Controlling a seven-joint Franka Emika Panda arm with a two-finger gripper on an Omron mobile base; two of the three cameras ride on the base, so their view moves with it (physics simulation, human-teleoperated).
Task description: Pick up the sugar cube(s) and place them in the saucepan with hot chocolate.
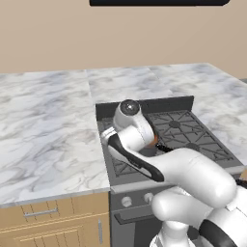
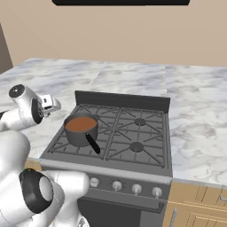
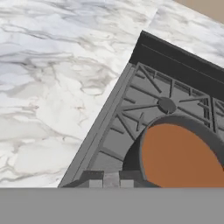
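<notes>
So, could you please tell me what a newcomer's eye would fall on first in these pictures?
Most striking is the dark saucepan of reddish-brown hot chocolate on the front left burner of the grey stove, its black handle pointing toward the front. The white arm's tool, shut, hangs just beside the pan near the stove's left edge. Pale marble counter spreads to both sides.

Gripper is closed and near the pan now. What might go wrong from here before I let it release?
1. The gripper pinches what looks like a pale sugar cube over the stove grate, beside the saucepan, not over it. Releasing now would likely drop it through the grate.
2. The pan's black handle juts toward the robot; the arm might knock it.
</notes>
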